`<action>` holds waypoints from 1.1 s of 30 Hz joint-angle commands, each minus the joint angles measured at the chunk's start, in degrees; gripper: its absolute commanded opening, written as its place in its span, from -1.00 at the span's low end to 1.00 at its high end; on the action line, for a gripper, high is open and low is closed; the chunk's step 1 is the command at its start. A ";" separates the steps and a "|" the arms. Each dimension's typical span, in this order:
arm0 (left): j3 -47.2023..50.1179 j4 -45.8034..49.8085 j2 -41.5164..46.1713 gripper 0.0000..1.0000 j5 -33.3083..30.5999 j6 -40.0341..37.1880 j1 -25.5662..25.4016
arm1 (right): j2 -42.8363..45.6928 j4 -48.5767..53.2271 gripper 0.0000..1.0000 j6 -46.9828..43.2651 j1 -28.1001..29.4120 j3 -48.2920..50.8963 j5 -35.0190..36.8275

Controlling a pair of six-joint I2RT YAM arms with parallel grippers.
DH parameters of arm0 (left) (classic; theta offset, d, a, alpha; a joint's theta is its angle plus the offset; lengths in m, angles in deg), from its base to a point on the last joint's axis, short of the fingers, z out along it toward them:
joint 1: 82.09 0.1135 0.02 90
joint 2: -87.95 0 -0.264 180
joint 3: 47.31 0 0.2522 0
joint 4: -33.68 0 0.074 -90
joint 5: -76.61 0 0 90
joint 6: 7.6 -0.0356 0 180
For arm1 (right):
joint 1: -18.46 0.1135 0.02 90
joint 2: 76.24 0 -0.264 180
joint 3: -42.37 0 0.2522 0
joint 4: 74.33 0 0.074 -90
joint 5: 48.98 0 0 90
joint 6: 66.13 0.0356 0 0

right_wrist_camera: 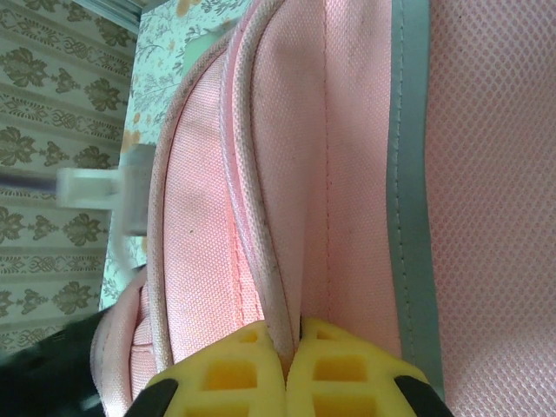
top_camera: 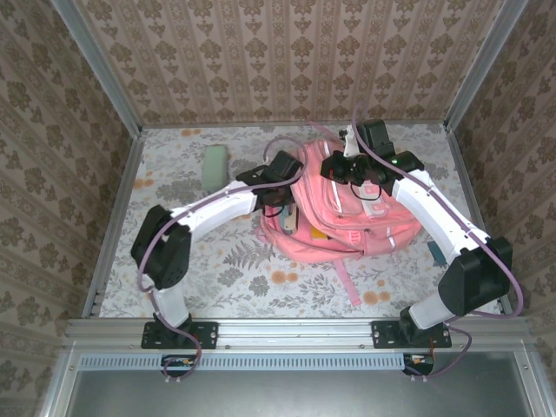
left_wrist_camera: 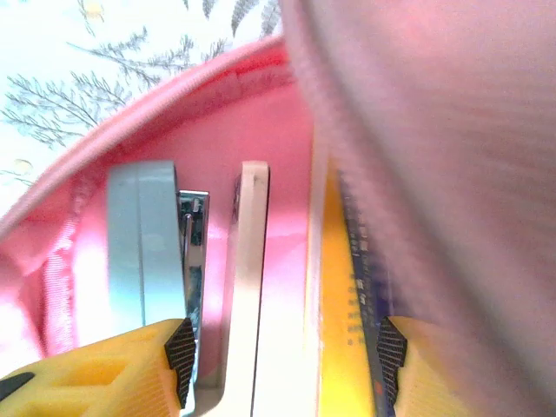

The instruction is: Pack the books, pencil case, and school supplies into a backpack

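At the backpack's mouth: the left gripper (left_wrist_camera: 282,369) is down inside the open main compartment of the backpack (top_camera: 365,221), jaws apart, nothing clamped between them.
Between the jaws: things stand on edge side by side. From the left there is a pale blue-grey slab (left_wrist_camera: 139,243) with a shiny metal part (left_wrist_camera: 193,243) against it, then a cream-edged book (left_wrist_camera: 252,261), then an orange-yellow book (left_wrist_camera: 334,347) touching a navy spine (left_wrist_camera: 360,287).
Right gripper: the right gripper (right_wrist_camera: 291,339) is pinched tight on a piped seam of the backpack's top fabric, holding the opening up.
Step in hand: judged to be letting go of an item set among the books; which one I cannot tell.
Outside the bag: the pencil case (top_camera: 214,165) lies on the tabletop (top_camera: 217,269) at the far left, well apart from the backpack. A small teal thing (top_camera: 432,252) sits beside the right arm, too small to name.
Next move: it calls for backing the left gripper straight out without dragging the books or catching the pink flap overhead, then reaching for the pencil case. The right gripper's pinch is best left as it is.
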 commanded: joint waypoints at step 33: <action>-19.50 10.87 -23.34 1.00 -5.16 -30.96 32.92 | -4.92 -1.34 -1.00 -1.17 3.46 -10.28 -7.74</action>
